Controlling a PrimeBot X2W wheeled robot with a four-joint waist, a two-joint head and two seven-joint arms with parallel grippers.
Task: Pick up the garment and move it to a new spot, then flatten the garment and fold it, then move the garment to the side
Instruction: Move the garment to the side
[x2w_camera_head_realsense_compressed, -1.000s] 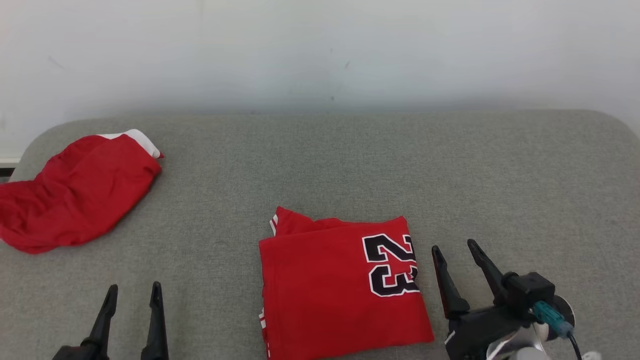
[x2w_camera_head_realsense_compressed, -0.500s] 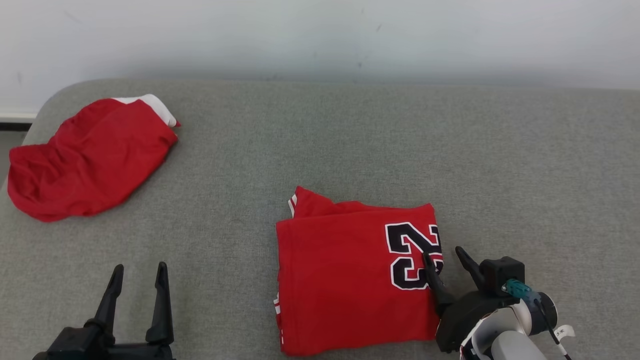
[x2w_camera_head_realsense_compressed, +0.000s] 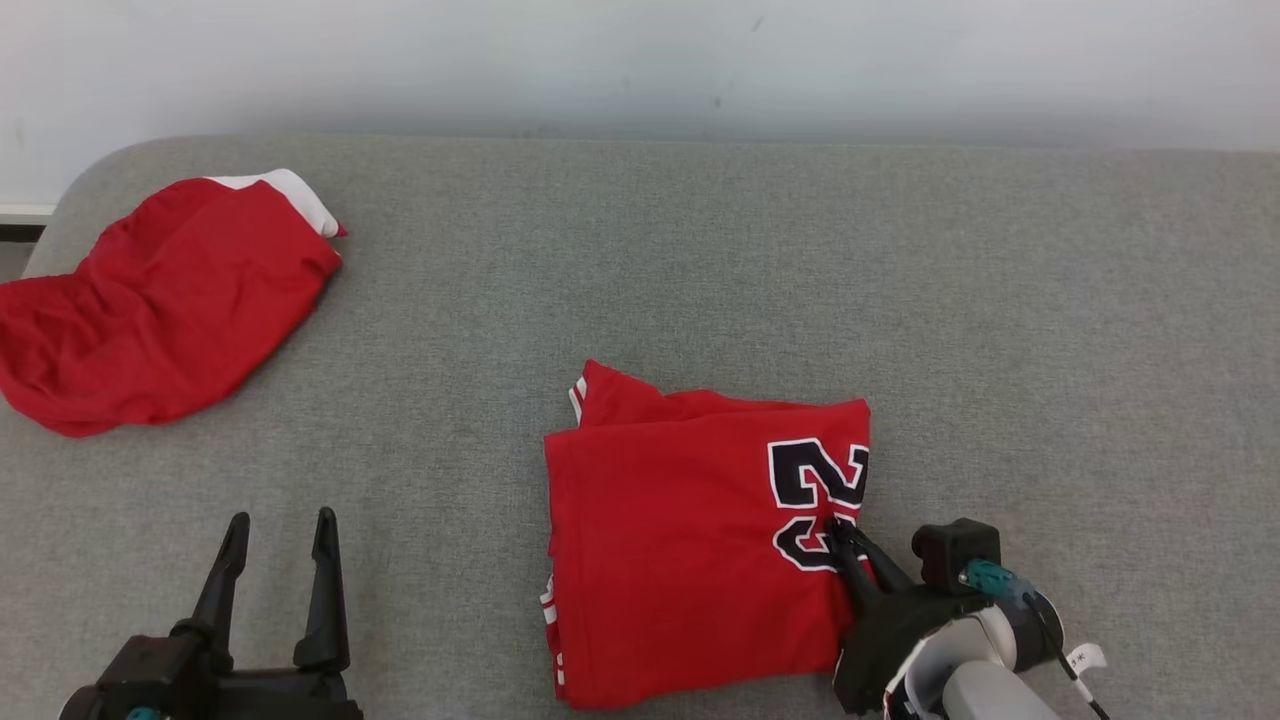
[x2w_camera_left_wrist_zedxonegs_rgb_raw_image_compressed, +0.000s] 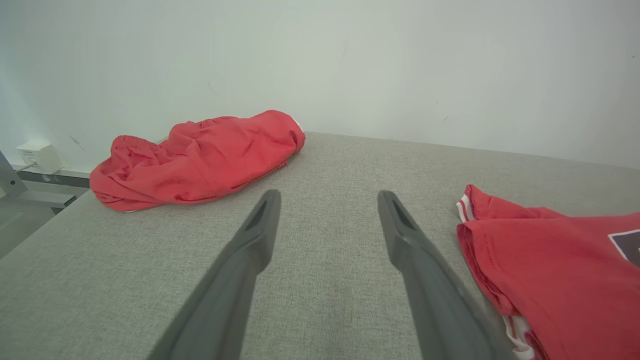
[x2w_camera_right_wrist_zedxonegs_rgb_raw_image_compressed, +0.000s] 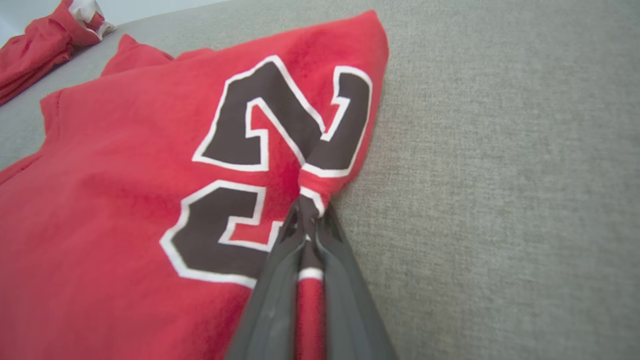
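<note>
Right claw (x2w_camera_head_realsense_compressed: 840, 532) has slid in and now pinches the jersey (x2w_camera_head_realsense_compressed: 680, 560) at its right edge; left claw (x2w_camera_head_realsense_compressed: 281, 520) waits, spread. Fold looks done, sideways move likely next.

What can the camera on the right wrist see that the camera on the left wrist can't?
Right wrist camera: the right gripper shut on the edge of the red jersey, pinching the cloth up, and most of the big black number. Left wrist camera: the left gripper open and holding nothing, and a small white box by the wall. Both: the red jersey, the other red garment and the grey surface.
</note>
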